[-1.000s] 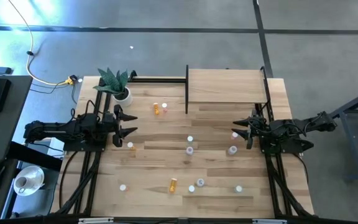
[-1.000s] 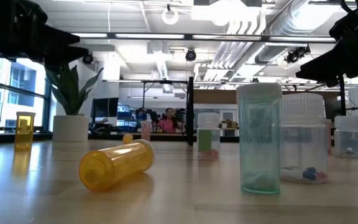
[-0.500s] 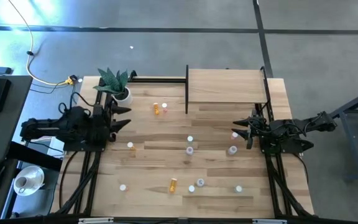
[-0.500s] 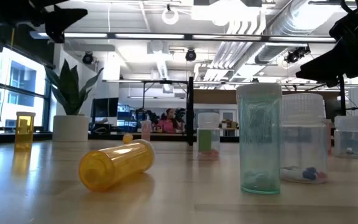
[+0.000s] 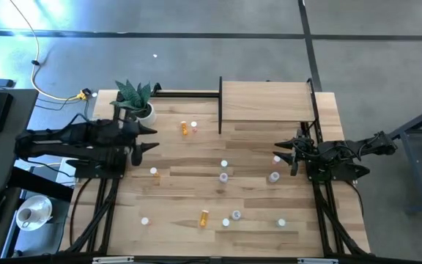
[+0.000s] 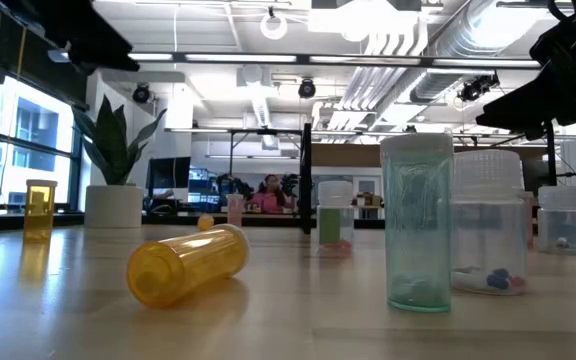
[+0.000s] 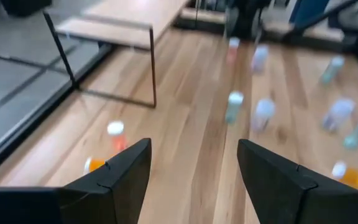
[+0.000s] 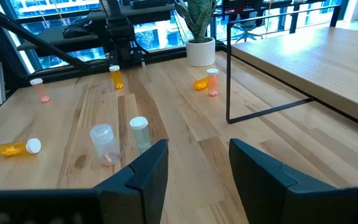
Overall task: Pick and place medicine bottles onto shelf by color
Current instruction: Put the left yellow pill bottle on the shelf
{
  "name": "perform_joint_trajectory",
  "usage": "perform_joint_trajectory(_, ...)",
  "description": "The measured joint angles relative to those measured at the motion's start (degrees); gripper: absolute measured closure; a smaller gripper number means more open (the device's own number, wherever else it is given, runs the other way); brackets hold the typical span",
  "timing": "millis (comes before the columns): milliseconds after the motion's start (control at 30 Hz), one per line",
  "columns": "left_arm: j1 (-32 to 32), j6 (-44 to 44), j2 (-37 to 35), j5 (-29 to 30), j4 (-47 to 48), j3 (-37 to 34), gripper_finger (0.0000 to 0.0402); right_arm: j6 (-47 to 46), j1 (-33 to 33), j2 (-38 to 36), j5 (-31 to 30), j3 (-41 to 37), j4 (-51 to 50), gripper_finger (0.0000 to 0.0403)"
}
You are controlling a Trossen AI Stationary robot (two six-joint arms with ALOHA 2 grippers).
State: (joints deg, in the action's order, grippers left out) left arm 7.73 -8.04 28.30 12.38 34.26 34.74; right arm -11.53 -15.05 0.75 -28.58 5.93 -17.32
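Observation:
Several small medicine bottles stand or lie on the planked table: an orange one and a pink-red one near the shelf's left post, pale ones (image 5: 223, 171) mid-table, and one lying orange bottle (image 5: 204, 217) near the front. The shelf (image 5: 266, 101) is a pale board on black posts at the far right, with nothing on it. My left gripper (image 5: 150, 137) hovers open at the table's left, near the plant pot, over bare wood (image 7: 194, 168). My right gripper (image 5: 279, 154) waits open at the right, beside a small bottle (image 5: 276, 158). It also shows open in the right wrist view (image 8: 197, 168).
A white plant pot (image 5: 144, 111) with a leafy plant stands at the far left corner, just beyond my left gripper. More bottles (image 5: 236, 215) stand along the near edge. The shelf's thin black posts (image 5: 220, 114) rise mid-table. A person shows far off in the room (image 6: 268, 192).
My left gripper has risen and shifted a little toward the table's far edge, drawing back to the left and coming forward again, and has stayed open. My right arm and the bottles have kept still.

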Motion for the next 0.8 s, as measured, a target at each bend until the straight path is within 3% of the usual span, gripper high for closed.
perform_joint_trajectory(300,-2.4,0.32,3.44,-2.88,2.72,-0.2,0.0172,0.0,0.0,0.0,0.0,0.0,0.0,0.0242)
perform_joint_trajectory(467,-3.9,-6.95,3.43,0.57,3.58,-0.2,0.0172,0.0,0.01,-0.02,0.0,0.0,0.0,0.0242)
perform_joint_trajectory(800,-7.42,-17.36,4.13,-1.24,9.74,-0.2,0.0172,0.0,0.0,-0.02,0.02,0.0,0.0,0.0242)
